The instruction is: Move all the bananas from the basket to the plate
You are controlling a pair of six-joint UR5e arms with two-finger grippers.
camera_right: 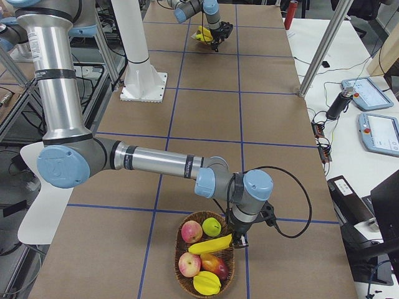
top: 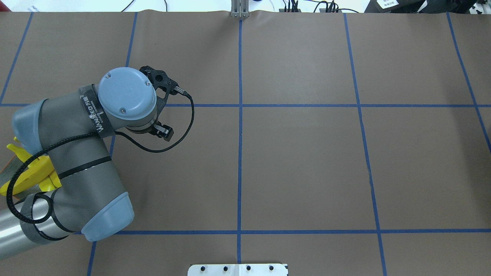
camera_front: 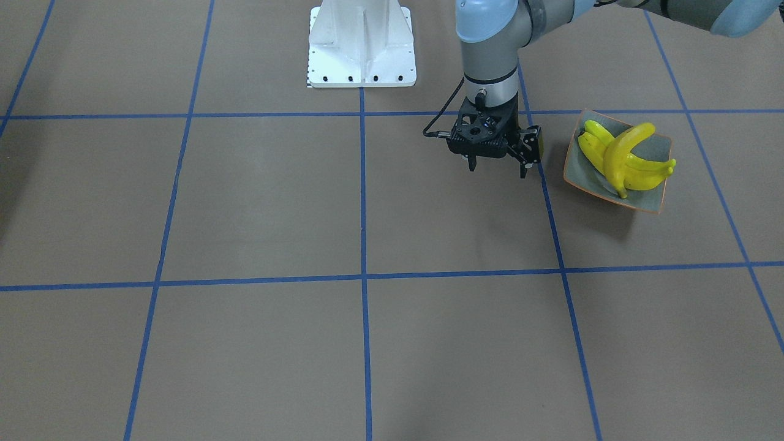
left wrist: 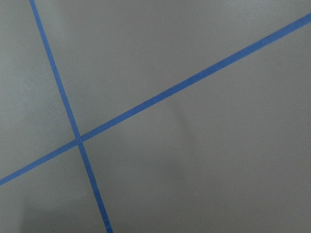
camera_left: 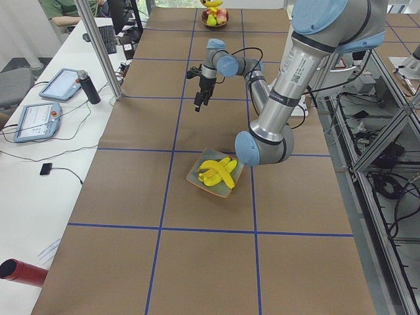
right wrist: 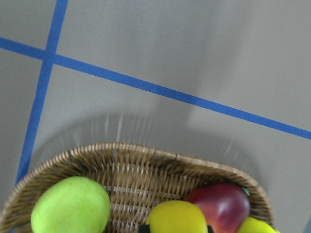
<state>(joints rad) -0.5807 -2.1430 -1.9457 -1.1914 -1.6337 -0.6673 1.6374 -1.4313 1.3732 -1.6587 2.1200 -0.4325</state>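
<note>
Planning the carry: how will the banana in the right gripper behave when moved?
The banana looks glossy and moulded, so likely stiff, light, perhaps slippery. The right gripper holds it above the rounded fruit in the basket.

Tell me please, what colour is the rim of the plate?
Orange-brown, a thin line around the grey-blue plate. It shows best in the exterior front-facing view.

**Obstructions and cut-offs**

Overhead: the left arm covers most of the plate and the bananas at the desk's left edge. Right wrist view: the basket is cropped at the bottom. The right gripper is closed on a banana.
</note>
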